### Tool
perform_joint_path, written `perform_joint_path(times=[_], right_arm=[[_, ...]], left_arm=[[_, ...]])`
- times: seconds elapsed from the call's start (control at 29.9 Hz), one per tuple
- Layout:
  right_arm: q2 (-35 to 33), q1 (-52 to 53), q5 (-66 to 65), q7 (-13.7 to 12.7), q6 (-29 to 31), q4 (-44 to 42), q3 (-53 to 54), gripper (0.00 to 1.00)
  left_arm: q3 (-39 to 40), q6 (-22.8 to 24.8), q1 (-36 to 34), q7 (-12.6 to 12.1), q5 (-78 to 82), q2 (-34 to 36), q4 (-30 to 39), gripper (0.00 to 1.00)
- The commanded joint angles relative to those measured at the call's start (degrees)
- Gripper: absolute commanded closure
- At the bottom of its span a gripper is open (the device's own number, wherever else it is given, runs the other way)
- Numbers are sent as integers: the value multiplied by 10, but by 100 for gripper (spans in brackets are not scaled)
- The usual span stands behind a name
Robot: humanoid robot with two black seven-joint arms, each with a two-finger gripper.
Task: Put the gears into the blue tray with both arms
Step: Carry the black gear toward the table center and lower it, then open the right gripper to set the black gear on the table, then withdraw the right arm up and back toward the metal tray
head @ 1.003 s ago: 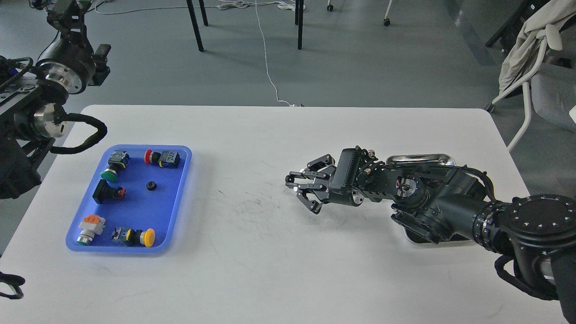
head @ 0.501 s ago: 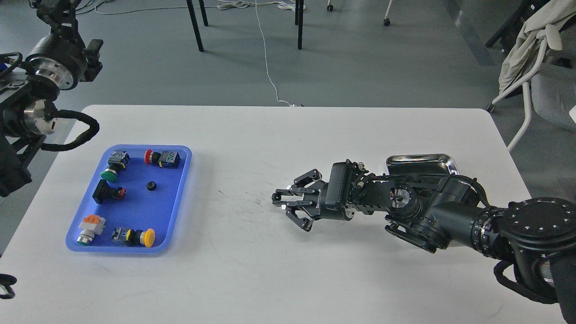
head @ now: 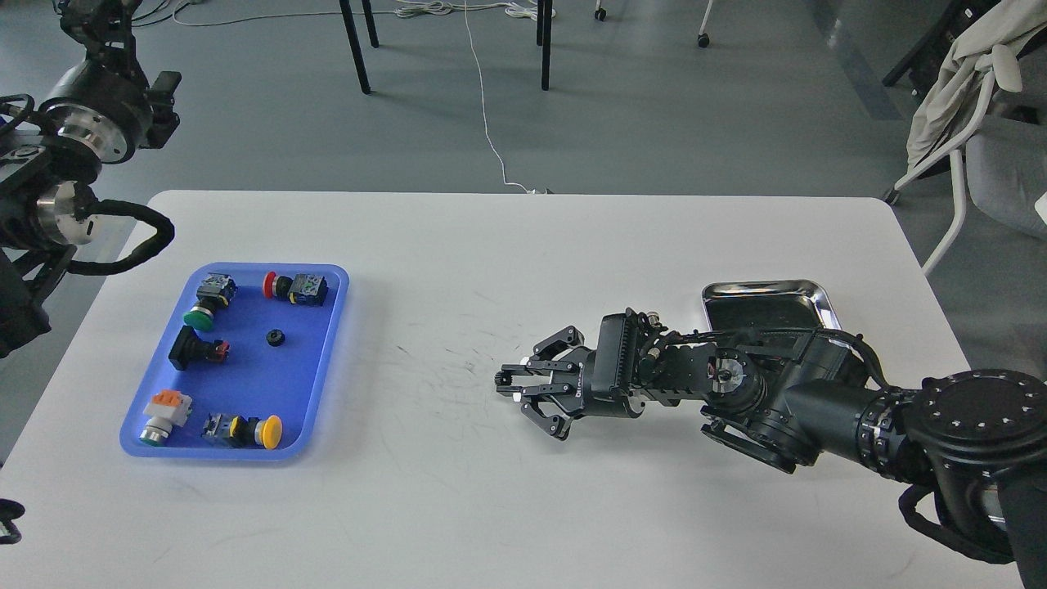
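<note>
The blue tray (head: 323, 360) lies at the table's left. One tiny black gear (head: 275, 336) rests on the tray's floor, right of centre, among several push-button switches. My right gripper (head: 509, 383) hovers low over the middle of the table, pointing left toward the tray, well to its right. Its fingertips (head: 514, 375) are drawn close together; whether anything sits between them is too small and dark to make out. My left arm is raised off the table's far left corner. My left gripper (head: 92, 20) is cut by the top edge, its fingers unreadable.
A shiny silver tray (head: 765, 290) sits at the right, partly under my right arm. Switches with green (head: 199, 315), red (head: 282, 285) and yellow (head: 266, 431) caps fill the blue tray. Chair legs and a white cable lie on the floor beyond the table.
My right gripper has moved left and slightly down, away from the silver tray toward the table's middle. My left arm has drawn back up and to the left.
</note>
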State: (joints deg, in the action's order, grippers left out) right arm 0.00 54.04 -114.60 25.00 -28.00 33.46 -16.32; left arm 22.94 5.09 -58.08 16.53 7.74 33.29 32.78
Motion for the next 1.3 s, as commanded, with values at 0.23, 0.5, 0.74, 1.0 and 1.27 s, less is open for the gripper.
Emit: perform_joint_path(times=[0.23, 0.5, 0.74, 1.0, 1.27], right_arm=[[0, -3, 10, -7, 0, 1, 18, 48], [0, -3, 40, -15, 0, -1, 65, 31], [0, 4, 126, -15, 0, -1, 129, 16], [0, 67, 367, -16, 5, -4, 157, 8], [0, 96, 540, -20, 11, -3, 160, 7]], left_arm=[[0, 0, 0, 0, 0, 2, 0, 3], [-1, 0, 0, 1, 0, 2, 0, 3], [-15, 4, 0, 1, 2, 17, 16, 2], [-53, 6, 2, 7, 3, 44, 76, 2], [-88, 6, 6, 7, 8, 58, 112, 2]])
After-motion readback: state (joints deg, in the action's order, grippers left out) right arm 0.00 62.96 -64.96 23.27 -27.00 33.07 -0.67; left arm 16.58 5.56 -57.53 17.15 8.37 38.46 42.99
